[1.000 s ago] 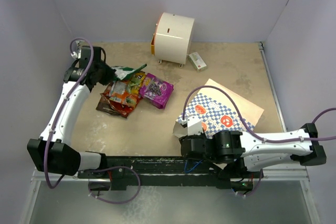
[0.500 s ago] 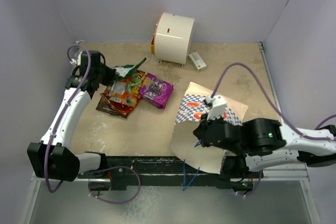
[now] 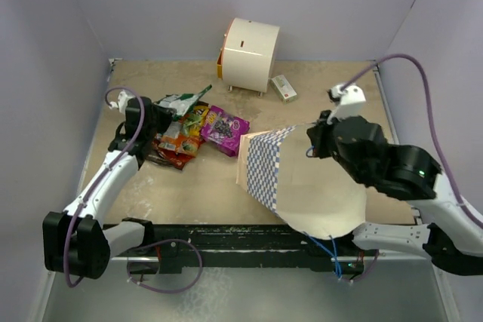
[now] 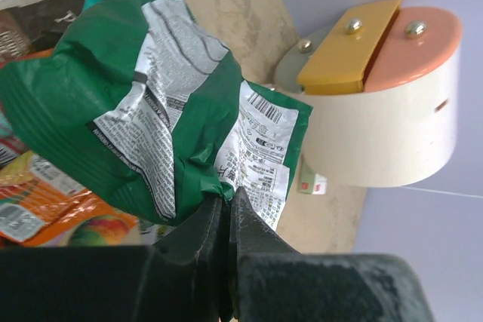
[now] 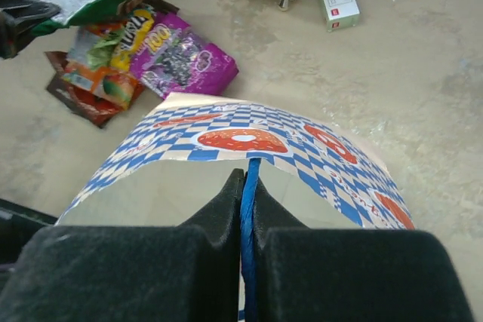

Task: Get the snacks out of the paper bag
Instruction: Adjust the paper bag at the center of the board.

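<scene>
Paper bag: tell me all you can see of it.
White paper bag with blue checks and orange-red round logos. It hangs tilted over the table, checked side toward the snacks, plain white face up. The right gripper is shut on its blue string handle; nothing else visibly touches it.

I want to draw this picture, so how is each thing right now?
paper bag: held up off the table by the right gripper.
green-and-white packet: crumpled, pinched in the left gripper.
purple packet: lying flat, out of the bag.
orange packet: lying flat, out of the bag.
small white box: lying flat, closed.
</scene>
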Robot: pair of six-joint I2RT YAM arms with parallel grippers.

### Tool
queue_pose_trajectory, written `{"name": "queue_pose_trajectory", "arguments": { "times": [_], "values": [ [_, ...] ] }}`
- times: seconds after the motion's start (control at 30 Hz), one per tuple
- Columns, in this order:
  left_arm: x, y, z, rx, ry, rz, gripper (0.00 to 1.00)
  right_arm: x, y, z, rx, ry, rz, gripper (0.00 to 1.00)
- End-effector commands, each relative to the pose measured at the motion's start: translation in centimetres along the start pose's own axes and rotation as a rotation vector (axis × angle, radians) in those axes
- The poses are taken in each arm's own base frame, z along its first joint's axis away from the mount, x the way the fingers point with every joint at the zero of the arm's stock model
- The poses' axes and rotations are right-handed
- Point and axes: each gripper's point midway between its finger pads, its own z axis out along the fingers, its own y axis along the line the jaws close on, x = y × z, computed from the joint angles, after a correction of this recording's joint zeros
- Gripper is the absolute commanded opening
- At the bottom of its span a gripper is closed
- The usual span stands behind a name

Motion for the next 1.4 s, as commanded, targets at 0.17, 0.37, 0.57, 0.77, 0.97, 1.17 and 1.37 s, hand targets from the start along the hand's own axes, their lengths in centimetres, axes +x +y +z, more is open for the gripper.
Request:
{"name": "queue_pose_trajectory", "arguments": {
  "times": [0.17,0.37,0.57,0.77,0.97,1.17,1.37],
  "values": [
    [-0.4,1.2,-1.5,0.088,-0.103,-0.004,0.0,-2.3,1.4,8.3,-0.087,0.076,-0.186,0.0],
    [1.7,4.3,-0.7,0.052,-0.066,-0.079,0.1,-4.2,-0.4,11.0,-0.102,0.107,-0.206,0.0],
    [3.3,6.2,-0.1,-0.031,-0.003,-0.093,0.23,-5.6,-2.6,12.6,-0.11,0.123,-0.164,0.0],
    [4.5,8.3,-0.4,-0.132,0.045,-0.116,0.41,-7.1,-1.4,12.6,-0.185,0.117,-0.128,0.0],
    [5.5,9.1,-1.2,-0.177,0.1,-0.133,0.59,-8.1,-0.9,11.5,-0.211,0.1,-0.116,0.0],
    [5.8,9.1,-2.5,-0.219,0.147,-0.108,0.9,-8.6,0.4,10.4,-0.269,0.111,-0.071,0.0],
    [4.9,7.8,-4.0,-0.21,0.155,-0.048,0.99,-6.9,2.3,8.9,-0.368,0.215,0.02,0.0]
  ]
}}
